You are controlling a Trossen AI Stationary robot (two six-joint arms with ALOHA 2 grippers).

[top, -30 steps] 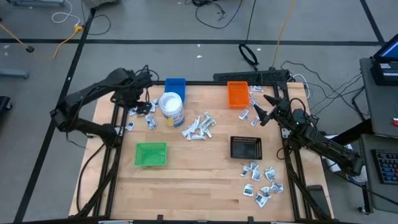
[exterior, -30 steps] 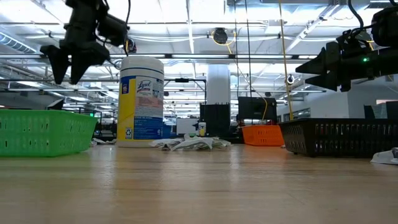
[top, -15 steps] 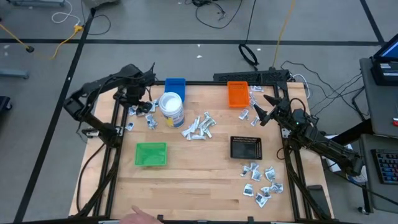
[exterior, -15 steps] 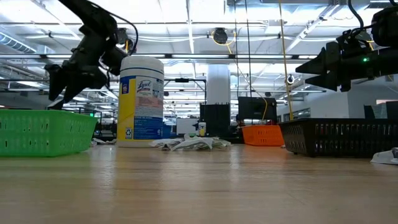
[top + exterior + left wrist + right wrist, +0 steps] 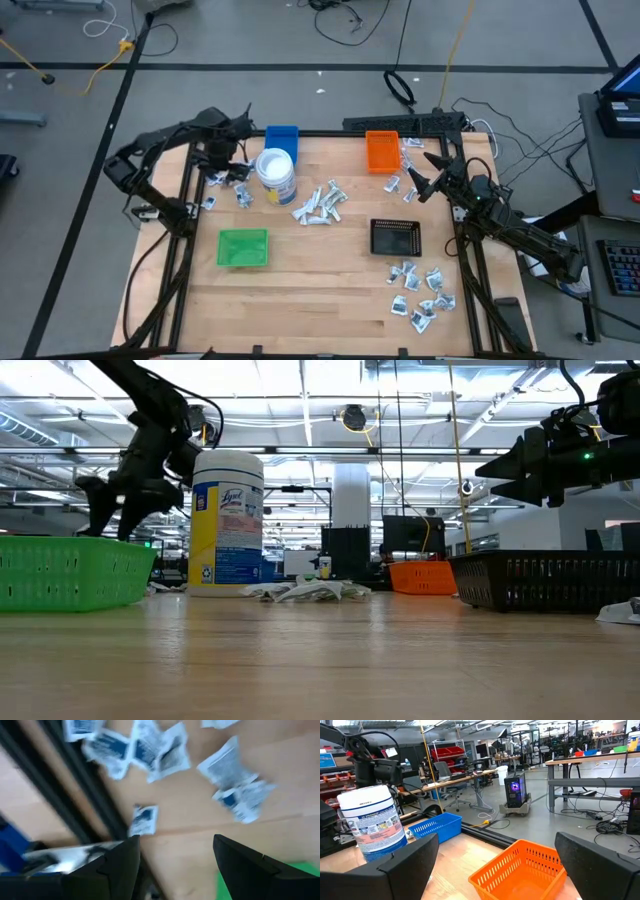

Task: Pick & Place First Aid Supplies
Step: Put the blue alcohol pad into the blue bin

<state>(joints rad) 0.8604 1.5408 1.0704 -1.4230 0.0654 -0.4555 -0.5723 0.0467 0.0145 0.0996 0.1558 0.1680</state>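
Supplies: small white and silvery-grey packets (image 5: 318, 205), some with blue print, flat and crinkled; they lie in 4 loose clusters on the wooden counter (image 5: 320, 280); 1 heap (image 5: 305, 591) sits mid-counter; 1 scatter (image 5: 228, 180) (image 5: 155, 747) lies near the far left corner beside the tub; 1 group (image 5: 421, 296) is near the right front edge; a few (image 5: 408, 150) lie beside the orange tray
Left end effector (image 5: 222, 152) (image 5: 105, 518) (image 5: 175, 865): hovers above the far-left scatter of packets; fingers parted; nothing between them
Right end effector (image 5: 425, 172) (image 5: 497, 865): held above the counter's far right side, near the orange tray; fingers spread wide; empty
Trays: green tray (image 5: 243, 248) front left; blue tray (image 5: 282, 138) far left; orange tray (image 5: 382, 150) (image 5: 522, 867) far right; black tray (image 5: 396, 237) right of centre
Tub: white cylindrical tub (image 5: 275, 175) (image 5: 226, 523) with a blue label, upright, just in front of the blue tray
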